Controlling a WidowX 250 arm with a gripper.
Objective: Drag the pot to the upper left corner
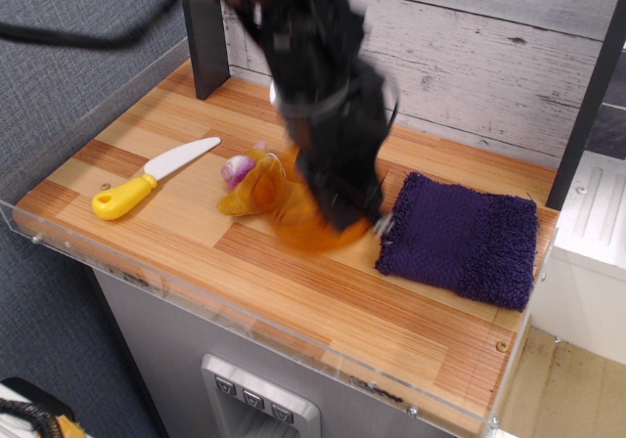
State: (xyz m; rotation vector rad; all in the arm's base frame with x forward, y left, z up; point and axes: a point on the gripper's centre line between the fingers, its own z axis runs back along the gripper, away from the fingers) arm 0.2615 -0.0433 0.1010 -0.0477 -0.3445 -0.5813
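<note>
The amber-orange pot (279, 206) is smeared by motion in the middle of the tabletop, between the small yellow-and-purple toy (238, 170) and the purple cloth (460, 238). My gripper (350, 221) is blurred too. It reaches down onto the pot's right side and seems to be closed on its rim, with the fingers hidden in the blur. The upper left corner (181, 91) of the wood-plank table, by the black post (205, 47), lies behind and to the left of the pot.
A white-bladed knife with a yellow handle (147, 179) lies at the left. A clear plastic lip (196, 301) runs along the table's front and left edges. The whitewashed plank wall (469, 57) closes off the back.
</note>
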